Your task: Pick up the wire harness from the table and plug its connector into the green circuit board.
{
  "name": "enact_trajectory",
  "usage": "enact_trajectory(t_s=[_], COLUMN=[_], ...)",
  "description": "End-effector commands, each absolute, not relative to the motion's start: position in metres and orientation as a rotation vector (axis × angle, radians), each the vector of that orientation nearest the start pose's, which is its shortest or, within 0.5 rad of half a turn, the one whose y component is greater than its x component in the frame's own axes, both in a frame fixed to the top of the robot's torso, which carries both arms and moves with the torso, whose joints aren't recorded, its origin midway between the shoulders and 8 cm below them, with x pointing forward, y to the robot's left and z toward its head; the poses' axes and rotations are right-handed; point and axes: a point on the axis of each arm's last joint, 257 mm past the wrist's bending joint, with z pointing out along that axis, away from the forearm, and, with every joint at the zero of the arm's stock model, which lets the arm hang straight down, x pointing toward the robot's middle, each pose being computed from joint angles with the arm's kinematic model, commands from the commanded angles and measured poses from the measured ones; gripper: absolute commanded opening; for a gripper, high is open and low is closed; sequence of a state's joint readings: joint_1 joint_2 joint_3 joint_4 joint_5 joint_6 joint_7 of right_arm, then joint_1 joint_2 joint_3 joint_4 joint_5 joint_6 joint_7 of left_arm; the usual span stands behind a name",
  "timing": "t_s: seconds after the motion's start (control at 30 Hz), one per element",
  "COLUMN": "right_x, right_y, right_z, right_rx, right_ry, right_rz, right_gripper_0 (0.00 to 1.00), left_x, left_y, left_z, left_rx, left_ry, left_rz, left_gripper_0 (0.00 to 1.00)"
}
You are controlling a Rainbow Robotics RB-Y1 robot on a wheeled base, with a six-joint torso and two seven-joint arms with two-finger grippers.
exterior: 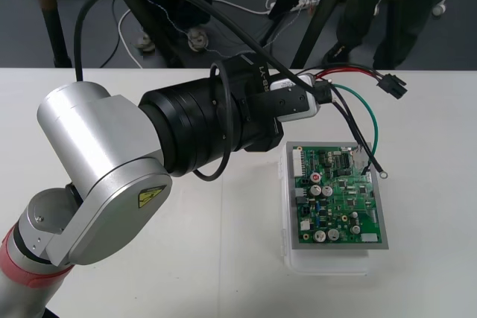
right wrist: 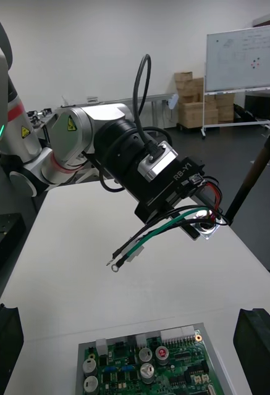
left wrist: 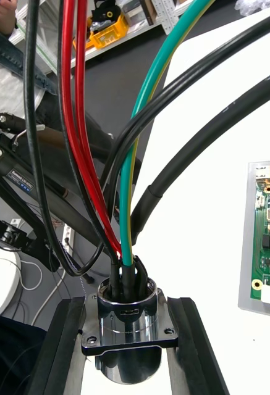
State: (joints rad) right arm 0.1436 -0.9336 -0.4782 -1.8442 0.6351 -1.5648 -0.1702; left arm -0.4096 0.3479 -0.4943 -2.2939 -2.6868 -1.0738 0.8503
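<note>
My left gripper (exterior: 316, 99) is shut on the harness's round metal socket (left wrist: 128, 321), whose square flange sits between the two fingers (left wrist: 193, 345). It hovers above the table just beyond the far left corner of the green circuit board (exterior: 339, 197). Red, black and green wires (exterior: 358, 98) fan out from the socket. The small black plug (exterior: 391, 86) hangs free in the air, to the right near the table's far edge. A ring-ended green wire (exterior: 381, 173) droops over the board's far right corner. My right gripper (right wrist: 130, 313) is open, looking over the board (right wrist: 150, 367) toward the held socket (right wrist: 202, 229).
The board rests on a white base (exterior: 328, 262) at the table's right middle. My left arm's thick silver and black links (exterior: 112, 161) span the table's left half, with a black cable looping over them. Stand legs and cables lie on the dark floor (exterior: 246, 5) beyond the far edge.
</note>
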Motion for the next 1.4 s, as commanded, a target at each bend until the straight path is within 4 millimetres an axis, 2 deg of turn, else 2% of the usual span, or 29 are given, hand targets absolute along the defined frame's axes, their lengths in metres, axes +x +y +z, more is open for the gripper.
enact_trajectory(t_s=[0.03,0.3,0.43,1.03,1.4], right_x=[0.253,0.233,0.236,0.281,0.297], right_y=[-0.24,-0.219,-0.21,-0.192,-0.18], right_z=[0.002,0.001,0.005,0.017,0.022], right_rx=[-1.271,-1.244,-1.187,-0.937,-0.809], right_ry=[1.23,1.349,1.391,1.522,1.529], right_rz=[1.025,1.161,1.167,1.08,0.999], right_gripper_0=[1.0,1.0,1.0,1.0,1.0], left_x=[0.402,0.405,0.406,0.411,0.411], left_y=[-0.086,-0.084,-0.084,-0.077,-0.077], left_z=[-0.023,-0.024,-0.025,-0.026,-0.025], left_rx=[1.389,1.38,1.375,1.366,1.363], left_ry=[1.043,1.057,1.059,1.07,1.07], left_rz=[0.062,0.057,0.052,0.064,0.063], left_gripper_0=[0.0,0.0,0.0,0.0,0.0])
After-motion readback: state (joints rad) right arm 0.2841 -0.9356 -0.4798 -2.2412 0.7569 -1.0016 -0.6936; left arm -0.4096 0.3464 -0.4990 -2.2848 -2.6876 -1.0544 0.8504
